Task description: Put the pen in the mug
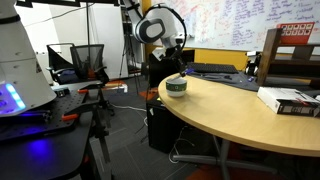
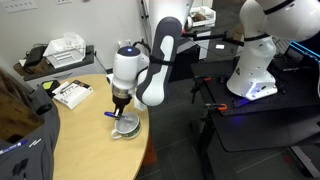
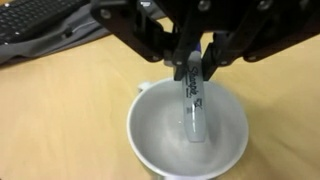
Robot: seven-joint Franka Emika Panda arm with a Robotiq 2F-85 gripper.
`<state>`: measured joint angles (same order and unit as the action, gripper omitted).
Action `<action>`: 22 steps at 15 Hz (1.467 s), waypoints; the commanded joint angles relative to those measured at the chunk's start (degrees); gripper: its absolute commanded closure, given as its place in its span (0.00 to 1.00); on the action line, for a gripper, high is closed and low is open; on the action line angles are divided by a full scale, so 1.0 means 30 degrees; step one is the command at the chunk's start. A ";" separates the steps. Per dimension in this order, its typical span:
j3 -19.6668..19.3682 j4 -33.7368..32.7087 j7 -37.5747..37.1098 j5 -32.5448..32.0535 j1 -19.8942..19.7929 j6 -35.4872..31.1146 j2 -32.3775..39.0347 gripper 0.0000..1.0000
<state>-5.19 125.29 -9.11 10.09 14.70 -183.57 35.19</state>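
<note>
The mug (image 3: 150, 140) is a wide, round, pale-walled vessel on the wooden table, seen from directly above in the wrist view. It also shows in both exterior views (image 1: 176, 88) (image 2: 126, 128), near the table's edge. My gripper (image 3: 194, 68) comes in from the top of the wrist view and is shut on the pen (image 3: 192, 105). The pen is a marker with a pale grey printed barrel, and its lower end hangs inside the mug's opening. In an exterior view the gripper (image 2: 120, 106) hovers just over the mug, with the pen's blue end (image 2: 108, 114) sticking out sideways.
A black keyboard (image 3: 40, 28) lies on the table beyond the mug. A flat white box (image 1: 290, 100) (image 2: 70, 93) lies further along the table. A wooden shelf (image 1: 292, 55) stands behind it. A white robot (image 2: 255, 50) and an office chair (image 1: 85, 60) stand off the table.
</note>
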 commanded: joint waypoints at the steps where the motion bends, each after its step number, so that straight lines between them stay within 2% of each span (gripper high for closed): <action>1: -0.0823 -0.1029 -0.0795 0.0062 0.0757 -0.0024 0.1051 0.61; 2: -0.0402 -0.0974 -0.0662 0.0033 0.0338 0.0329 0.0890 0.49; 3: -0.0381 -0.0931 -0.0630 0.0009 0.0305 0.0617 0.0790 0.43; 8: -0.1874 0.0729 -0.1104 -0.0573 0.1363 0.4374 -0.2087 0.06; 9: -0.1748 0.0946 -0.1027 -0.0925 0.1127 0.5524 -0.2829 0.01; 11: -0.1446 0.1029 -0.0979 -0.1818 0.0601 0.8892 -0.4261 0.00; 12: -0.0499 0.1078 -0.0276 -0.1863 -0.0281 1.0606 -0.5142 0.00; 15: 0.0597 0.1450 -0.0137 -0.2252 -0.1035 1.4126 -0.7315 0.00; 18: 0.1675 0.2026 0.0308 -0.1734 -0.1678 1.6094 -0.9015 0.00; 22: 0.2383 0.3035 0.0496 -0.1723 -0.2115 1.6786 -1.0669 0.00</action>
<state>0.16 131.96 -9.25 4.71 10.25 -134.21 6.53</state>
